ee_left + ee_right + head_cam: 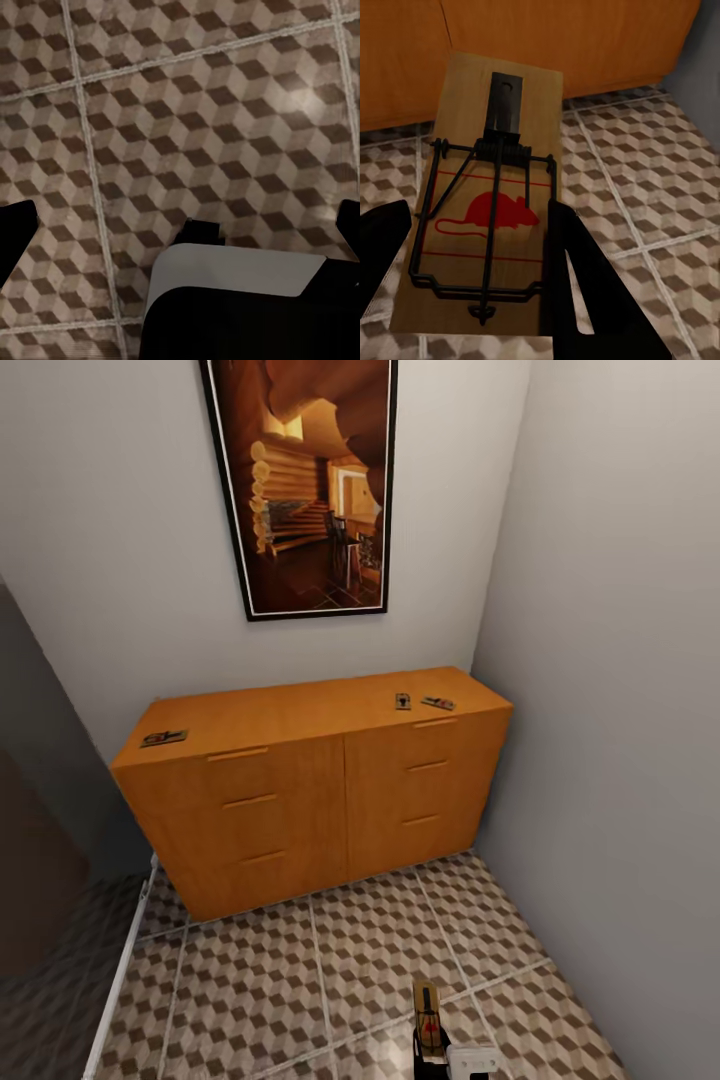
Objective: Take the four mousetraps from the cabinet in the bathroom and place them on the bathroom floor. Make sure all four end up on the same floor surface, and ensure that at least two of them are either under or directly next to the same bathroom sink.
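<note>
The right gripper [472, 277] holds 1 trap [487, 195] flat between its fingers, long axis pointing ahead toward the cabinet [300, 800], low over the floor [330, 970]. 3 traps lie on the cabinet top, 1 left [163, 738], 2 right [403, 701]. The left gripper [184, 225] hangs spread, holding nothing.

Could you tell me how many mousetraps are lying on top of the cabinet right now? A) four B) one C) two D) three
D: the head view shows one mousetrap near the cabinet's left end and two, and, near its right end; a fourth sits in the right tool, off the cabinet.
</note>
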